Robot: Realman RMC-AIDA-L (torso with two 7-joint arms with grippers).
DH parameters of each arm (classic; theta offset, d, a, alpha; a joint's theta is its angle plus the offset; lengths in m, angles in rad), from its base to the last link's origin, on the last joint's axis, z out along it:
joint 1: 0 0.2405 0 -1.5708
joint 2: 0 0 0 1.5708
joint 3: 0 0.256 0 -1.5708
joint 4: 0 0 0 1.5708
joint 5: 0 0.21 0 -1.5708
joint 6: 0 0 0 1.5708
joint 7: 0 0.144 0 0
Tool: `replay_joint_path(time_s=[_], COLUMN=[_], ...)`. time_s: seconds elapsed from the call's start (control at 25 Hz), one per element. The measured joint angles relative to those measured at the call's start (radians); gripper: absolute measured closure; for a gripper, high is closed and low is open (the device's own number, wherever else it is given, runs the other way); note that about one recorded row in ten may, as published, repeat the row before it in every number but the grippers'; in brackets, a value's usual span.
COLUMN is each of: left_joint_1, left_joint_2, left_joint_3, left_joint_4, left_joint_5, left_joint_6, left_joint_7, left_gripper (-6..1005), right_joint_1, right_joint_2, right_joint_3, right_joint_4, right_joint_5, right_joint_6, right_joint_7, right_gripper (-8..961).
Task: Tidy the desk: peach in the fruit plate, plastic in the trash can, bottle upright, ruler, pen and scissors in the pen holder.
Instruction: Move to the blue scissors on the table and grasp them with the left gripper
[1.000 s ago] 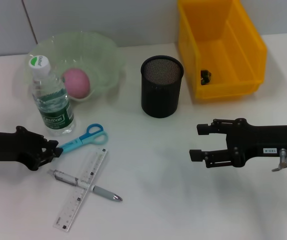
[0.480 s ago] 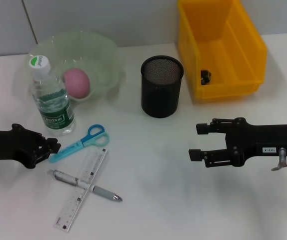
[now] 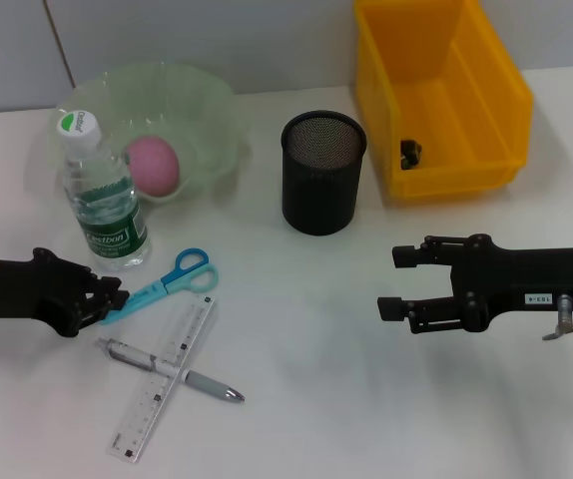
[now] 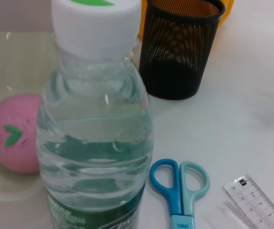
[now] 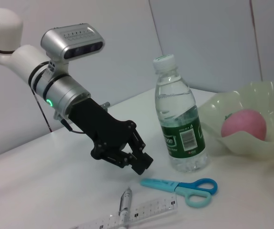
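The left claw, pressed together, sits at the blade tip of the scissors (flat on the worktop, beside the ruler). The right claw hovers spread, well apart.

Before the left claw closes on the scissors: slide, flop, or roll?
The scissors look stiff plastic and metal, so floppiness seems unlikely. They lie flat on the smooth table, so a nudge would probably skate or pivot them rather than roll them. Left claw sits at the blade tip, so a grip there may swing handle-heavy.
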Motion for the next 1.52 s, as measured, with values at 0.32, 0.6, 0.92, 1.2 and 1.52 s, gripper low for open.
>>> replay_joint_path(time_s=[0.32, 0.6, 0.92, 1.2, 1.52], left_joint_1=[-0.049, -0.027, -0.037, -0.124, -0.186], left_joint_2=[-0.032, -0.029, -0.031, -0.036, -0.04], left_joint_3=[0.04, 0.186, 0.309, 0.453, 0.52], left_joint_4=[0.059, 0.223, 0.386, 0.389, 0.35], left_joint_5=[0.147, 0.156, 0.281, 0.389, 0.424], left_joint_6=[-0.031, 0.026, 0.129, 0.146, 0.141], left_joint_7=[-0.119, -0.261, -0.419, -0.537, -0.601], left_gripper=[692, 590, 553, 557, 552], right_joint_1=[-0.001, -0.003, -0.003, 0.001, 0.006], right_joint_2=[0.003, 0.003, 0.003, 0.003, 0.0], right_joint_3=[-0.003, -0.002, -0.002, -0.004, -0.004], right_joint_4=[0.001, 0.001, 0.001, 0.001, 0.001], right_joint_5=[0.0, 0.0, 0.0, 0.0, 0.0], right_joint_6=[0.001, 0.007, 0.01, 0.011, 0.014], right_joint_7=[-0.001, -0.005, -0.007, -0.009, -0.015], right_gripper=[138, 138, 138, 138, 138])
